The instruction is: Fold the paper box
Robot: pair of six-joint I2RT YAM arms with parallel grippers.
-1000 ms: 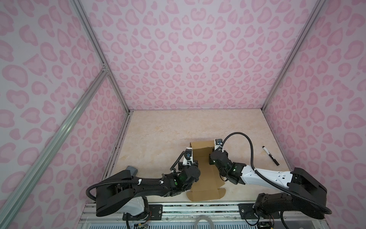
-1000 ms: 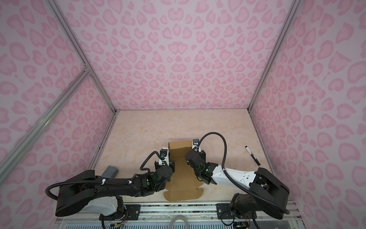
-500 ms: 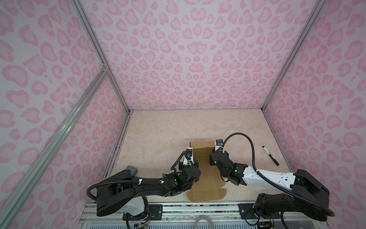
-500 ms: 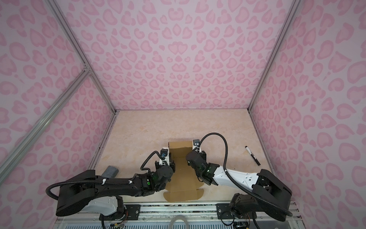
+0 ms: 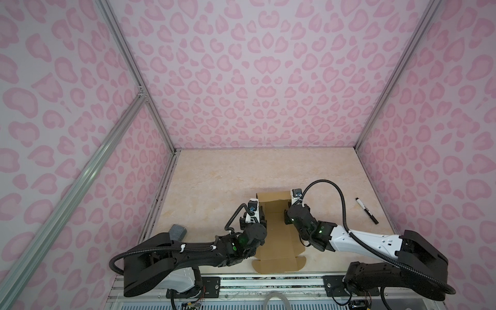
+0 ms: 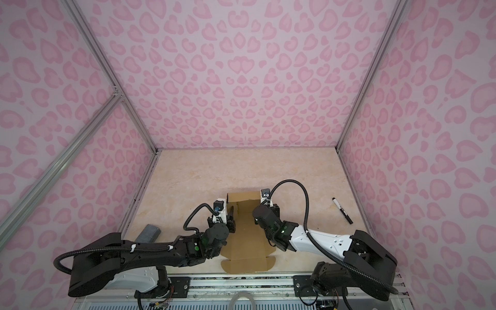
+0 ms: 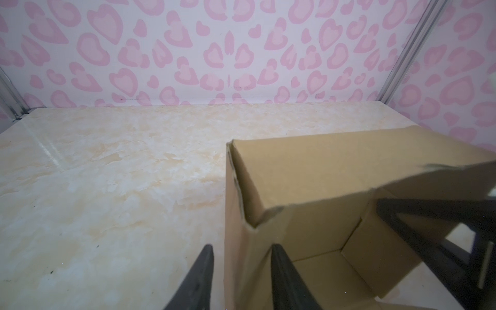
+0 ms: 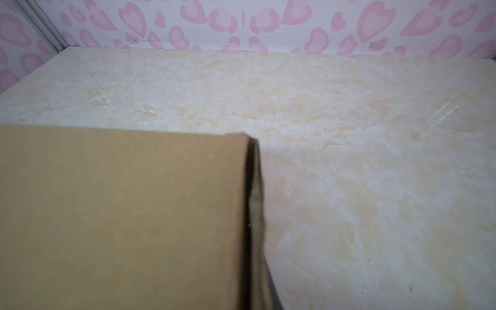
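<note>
The paper box [image 5: 276, 236] is brown cardboard lying near the table's front, its far end folded up into walls and a flat flap reaching toward the front edge. In both top views my left gripper [image 5: 261, 213] is at the box's left wall. In the left wrist view that gripper [image 7: 242, 248] is open, with the upright wall of the paper box [image 7: 308, 174] standing between its fingers [image 7: 200, 279]. My right gripper [image 5: 289, 208] is at the right wall, shut on it. In the right wrist view cardboard [image 8: 120, 214] hides most of those jaws.
A black marker pen [image 5: 367, 210] lies on the right of the marble table, near the pink wall. A grey felt block [image 5: 178, 232] sits at the front left beside the left arm. Pink patterned walls close in three sides.
My left gripper's jaws have opened and let go of the box's left wall while staying around it. The right gripper stays shut on the right wall.
</note>
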